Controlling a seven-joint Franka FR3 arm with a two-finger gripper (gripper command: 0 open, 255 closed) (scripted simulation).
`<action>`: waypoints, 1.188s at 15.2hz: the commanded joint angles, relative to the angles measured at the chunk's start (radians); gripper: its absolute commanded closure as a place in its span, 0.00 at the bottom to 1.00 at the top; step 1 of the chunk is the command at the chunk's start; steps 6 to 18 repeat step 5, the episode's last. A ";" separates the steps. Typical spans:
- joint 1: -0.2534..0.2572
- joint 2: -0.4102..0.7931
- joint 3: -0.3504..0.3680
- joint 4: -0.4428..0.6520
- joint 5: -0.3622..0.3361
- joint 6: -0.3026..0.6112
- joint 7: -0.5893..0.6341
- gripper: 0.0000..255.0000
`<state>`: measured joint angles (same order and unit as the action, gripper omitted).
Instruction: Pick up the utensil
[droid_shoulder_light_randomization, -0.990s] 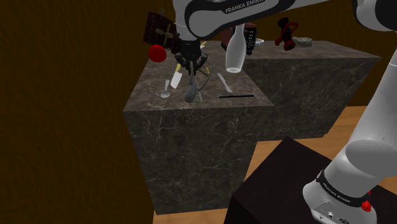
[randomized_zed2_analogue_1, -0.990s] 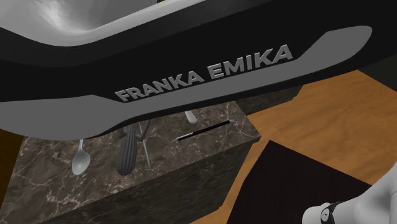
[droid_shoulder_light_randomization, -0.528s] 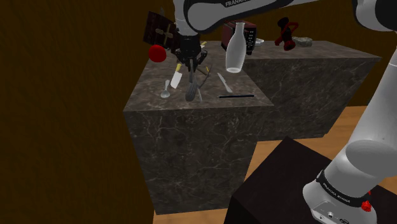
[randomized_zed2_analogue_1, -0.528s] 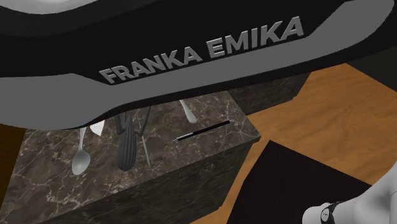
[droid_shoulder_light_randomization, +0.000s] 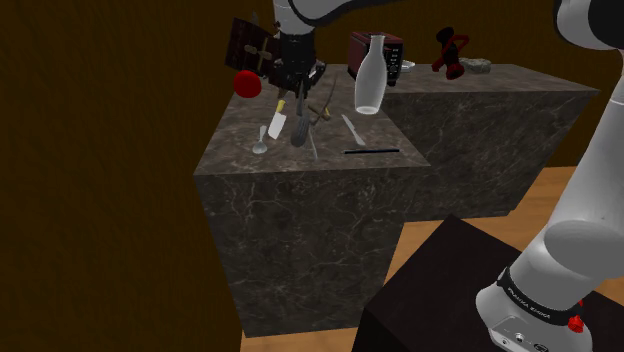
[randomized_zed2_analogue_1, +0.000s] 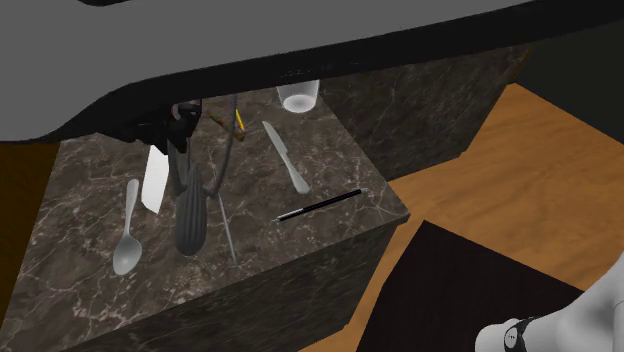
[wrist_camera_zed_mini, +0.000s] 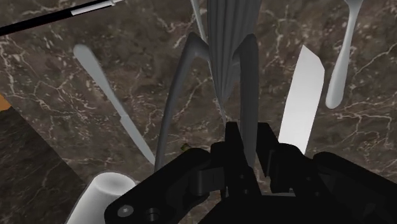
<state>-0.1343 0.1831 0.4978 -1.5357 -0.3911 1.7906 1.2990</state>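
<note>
1. Closed tight on a slim handle, the fingers have the dark ribbed utensil in their clasp, its head sticking out to the side of them. Hold that squeeze as it is.
2. Out to the side of the fingers, the ribbed head looks clear of the marbled tabletop, so the lift appears under way. Raise straight up and slowly, so the long head does not swing.
3. Just beside the held handle, a thin curved grey piece arches away. Whether it belongs to the utensil or lies loose cannot be told, so watch that it does not snag.
4. Near the fingers on one side lie a white blade and, past it, a spoon. On the other side lies a grey knife. All three rest flat and apart from the catch, so avoid any sideways drift.
5. Farthest from the fingers, a black pen lies beyond the knife near the tabletop's edge. A white bottle stands on that same side. Keep the arm from brushing it on the way up.
</note>
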 joint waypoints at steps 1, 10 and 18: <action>0.002 -0.001 0.001 0.029 0.002 -0.029 -0.008 1.00; 0.007 0.005 0.003 0.064 0.001 -0.059 -0.015 1.00; 0.007 0.005 0.003 0.064 0.001 -0.059 -0.015 1.00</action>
